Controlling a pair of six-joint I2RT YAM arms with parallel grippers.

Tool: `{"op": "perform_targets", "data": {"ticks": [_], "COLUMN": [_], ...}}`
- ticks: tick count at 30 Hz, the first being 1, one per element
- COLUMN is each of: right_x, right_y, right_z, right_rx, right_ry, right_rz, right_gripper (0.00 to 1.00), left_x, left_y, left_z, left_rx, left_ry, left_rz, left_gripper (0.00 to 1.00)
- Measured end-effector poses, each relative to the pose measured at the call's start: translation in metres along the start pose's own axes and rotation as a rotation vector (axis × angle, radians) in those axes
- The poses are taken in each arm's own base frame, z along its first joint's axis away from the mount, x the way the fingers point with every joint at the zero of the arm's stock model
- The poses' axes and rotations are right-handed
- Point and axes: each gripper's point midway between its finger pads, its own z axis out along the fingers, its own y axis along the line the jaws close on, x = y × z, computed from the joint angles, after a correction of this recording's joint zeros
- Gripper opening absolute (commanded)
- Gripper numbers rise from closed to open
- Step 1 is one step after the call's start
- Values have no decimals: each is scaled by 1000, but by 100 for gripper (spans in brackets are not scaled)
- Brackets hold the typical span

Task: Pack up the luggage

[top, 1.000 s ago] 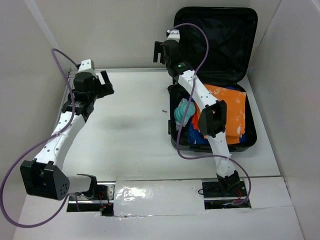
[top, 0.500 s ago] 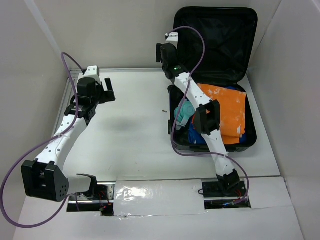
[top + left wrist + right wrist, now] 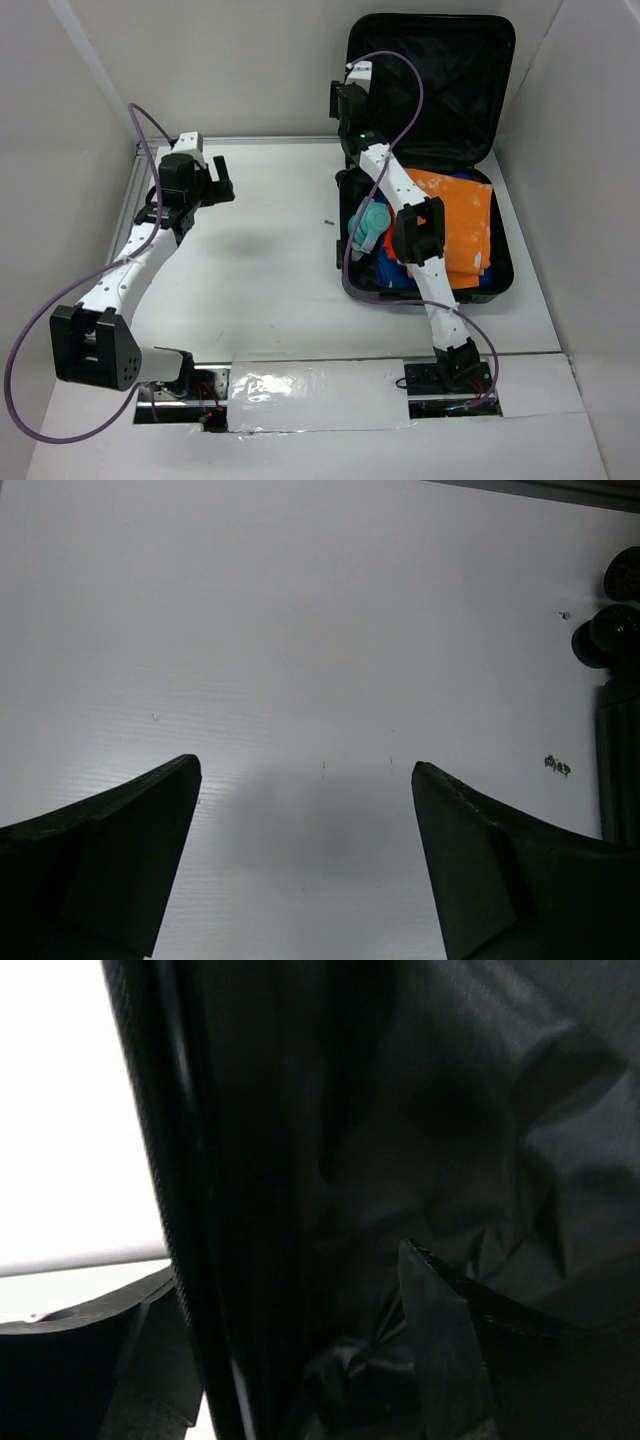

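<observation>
The small black hard-shell suitcase (image 3: 455,70) lies open at the far right of the white desk (image 3: 270,260), its lid standing upright against the back wall and showing black fabric lining. In its tray lie a folded orange cloth (image 3: 455,215), a crumpled blue fabric (image 3: 400,275) and a pale teal object (image 3: 368,228) whose kind cannot be made out. The right arm reaches across the tray and covers part of these things, and its purple cable (image 3: 412,75) loops in front of the lid.

The right hand (image 3: 338,100) is at the lid's left edge. In its wrist view the hand (image 3: 288,1265) is released, the ribbed rim of the suitcase (image 3: 170,1160) standing between its fingers close by the left one. The lining there is dark and hard to read.

The left hand (image 3: 222,180) hangs over bare desk, well apart from the suitcase. It (image 3: 305,768) is spread wide and grasps nothing. Two small black wheels (image 3: 612,630) are cut off at the right edge of its view.
</observation>
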Motion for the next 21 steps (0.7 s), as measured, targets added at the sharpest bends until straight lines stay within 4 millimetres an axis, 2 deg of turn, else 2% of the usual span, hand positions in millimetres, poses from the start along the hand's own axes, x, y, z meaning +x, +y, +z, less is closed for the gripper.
{"op": "perform_targets", "data": {"ticks": [6,7,10,17,18,21], "right_x": [-12,-15,-20,-21,-21,-21], "right_y": [-1,0,3,14,14,13], "right_z": [4,4,5,5,5,5], "right_rx": [-19,-25,-38,-71,-69,-58], "right_ry": [-46,-54,-74,-99,-99,-101], "right_rz": [2,1,2,-8,-9,-12], "right_gripper": [61,55,44,3,0,0], "left_x": [10,10,9,6,6,4], "left_y": [-1,-2,0,4,4,1], "left_z": [9,9,10,11,11,11], "left_rx": [17,20,21,25,29,47], "left_ry": [35,35,35,31,31,25], "left_rz": [-5,-6,-10,-23,-24,-26], "left_gripper": [100,100,100,100,100,100]}}
